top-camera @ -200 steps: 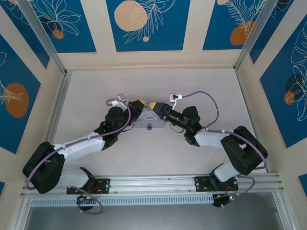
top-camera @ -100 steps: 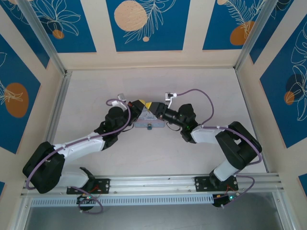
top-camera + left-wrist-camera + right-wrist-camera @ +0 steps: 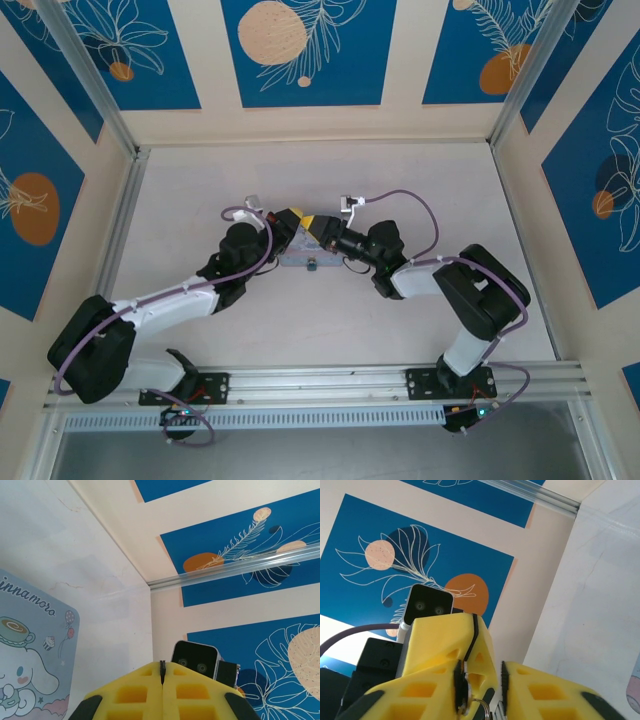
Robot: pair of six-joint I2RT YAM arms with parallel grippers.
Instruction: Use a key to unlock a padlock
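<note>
Padlock (image 3: 312, 264) lies at the near edge of the tin (image 3: 35, 645) on the tabletop (image 3: 190, 190). Farther back, the left end effector (image 3: 161, 669) is pressed together. The right end effector (image 3: 480, 682) flanks the key (image 3: 464, 694) (you cannot tell whether it is clamped). Confirm your grip before lowering to the keyhole.

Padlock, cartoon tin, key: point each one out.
padlock (image 3: 312, 265): top external view, its dark body.
cartoon tin (image 3: 30, 645): left wrist view, its printed lid.
key (image 3: 464, 697): right wrist view, metal beside its ring.
</note>
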